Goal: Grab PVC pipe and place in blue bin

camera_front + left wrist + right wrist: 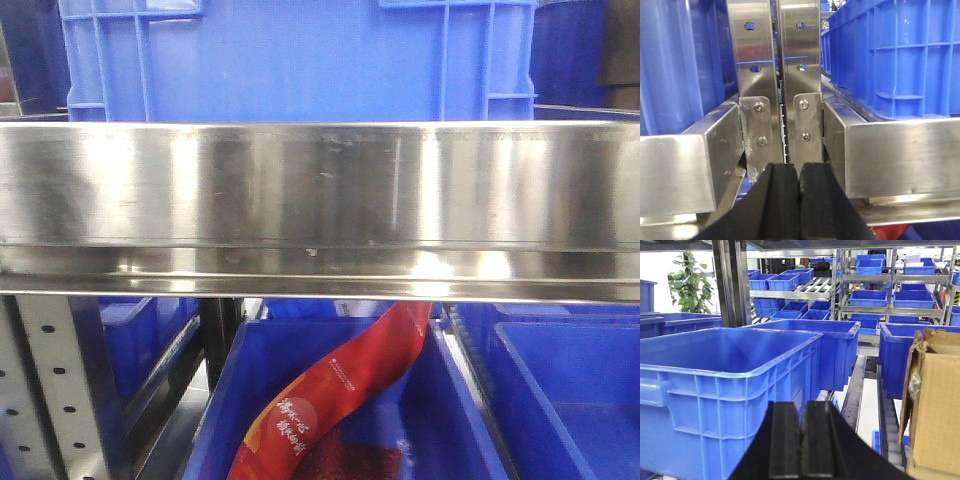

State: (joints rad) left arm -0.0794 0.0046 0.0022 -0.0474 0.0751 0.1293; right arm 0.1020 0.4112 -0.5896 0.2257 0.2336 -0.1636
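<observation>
Front-facing view is being filled by one wide brushed-steel shelf rail (320,205), with one large blue plastic bin (300,60) being carried above it and three blue bins being seen below; the middle one (460,420) is holding one red printed bag (340,400). No PVC pipe is being shown in any view, so its position and long axis cannot be told. Left gripper (799,182) and right gripper (801,432) are each being held closed, pads touching, empty. One brown cardboard box (935,405) is being seen beside the right gripper.

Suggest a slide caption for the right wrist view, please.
Shut black right hand facing a large empty blue plastic bin, brown cardboard box alongside.
</observation>
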